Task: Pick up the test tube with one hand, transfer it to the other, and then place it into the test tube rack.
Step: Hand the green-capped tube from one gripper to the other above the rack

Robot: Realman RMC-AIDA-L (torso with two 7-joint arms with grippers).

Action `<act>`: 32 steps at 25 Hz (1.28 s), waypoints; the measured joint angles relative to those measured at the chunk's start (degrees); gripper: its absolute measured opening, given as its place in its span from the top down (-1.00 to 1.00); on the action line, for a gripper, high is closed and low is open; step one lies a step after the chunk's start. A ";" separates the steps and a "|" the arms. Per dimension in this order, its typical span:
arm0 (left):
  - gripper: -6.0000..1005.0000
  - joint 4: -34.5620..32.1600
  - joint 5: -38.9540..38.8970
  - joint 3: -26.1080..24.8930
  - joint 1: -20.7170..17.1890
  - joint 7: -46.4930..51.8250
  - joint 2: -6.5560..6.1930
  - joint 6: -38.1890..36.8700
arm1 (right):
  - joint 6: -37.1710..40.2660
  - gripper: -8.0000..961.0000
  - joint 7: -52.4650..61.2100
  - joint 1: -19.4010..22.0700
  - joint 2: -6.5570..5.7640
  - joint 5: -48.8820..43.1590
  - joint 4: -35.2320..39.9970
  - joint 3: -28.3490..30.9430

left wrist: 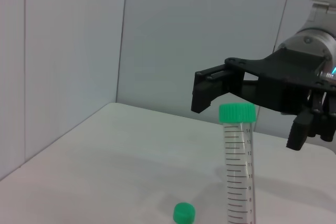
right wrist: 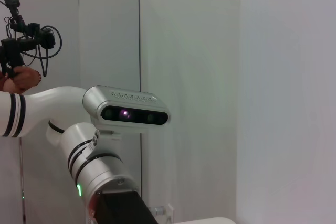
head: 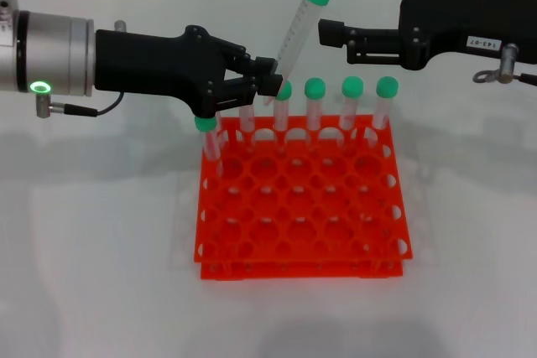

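Nearest you in the head view is the test tube rack [head: 302, 215], orange-red, standing on the white table [head: 101, 274] with a row of green-capped tubes [head: 352, 102] along its far edge. Above that far row your left gripper [head: 270, 75] is clenched on the lower part of the test tube [head: 298, 35], which leans with its green cap up and toward the right side. Your right gripper [head: 334, 36], the one with the white label, hangs just beside the cap with its fingers spread apart; the left wrist view shows those open fingers [left wrist: 210, 85] just behind the cap and not touching the tube [left wrist: 237, 166].

You are at the handover, judging by this: the pick-up looks done and the transfer has not yet been made. Your next move calls for bringing the right gripper around the upper part of the tube, below the cap, and closing firmly before you let the left one release. Keep clear of the standing tubes just beneath the left gripper.
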State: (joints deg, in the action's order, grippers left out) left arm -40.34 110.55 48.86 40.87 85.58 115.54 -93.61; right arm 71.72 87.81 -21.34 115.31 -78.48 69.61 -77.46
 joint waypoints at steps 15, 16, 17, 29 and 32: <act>0.61 -0.10 0.03 0.51 0.24 -0.22 0.18 -0.17 | 0.00 -0.61 0.00 -0.91 0.00 0.67 -0.37 -0.44; 0.61 -0.10 0.04 0.52 0.26 -0.22 0.20 -0.20 | 0.00 -0.61 0.00 -0.94 0.00 0.68 -0.39 -0.46; 0.61 -0.10 0.04 0.54 0.29 -0.20 0.21 -0.24 | 0.00 -0.60 0.00 -0.95 0.00 0.68 -0.41 -0.46; 0.61 -0.09 0.01 0.49 0.17 -0.30 0.39 -0.88 | 0.15 -0.50 0.00 -0.98 0.00 0.86 -1.15 -0.46; 0.61 -0.08 0.01 0.41 0.05 -0.32 0.35 -0.87 | 0.22 -0.44 0.00 -0.98 0.00 0.89 -1.22 -0.43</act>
State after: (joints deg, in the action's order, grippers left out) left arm -40.43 110.56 49.27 40.92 85.26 115.88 -94.49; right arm 71.94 87.81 -22.32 115.31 -77.59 68.39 -77.89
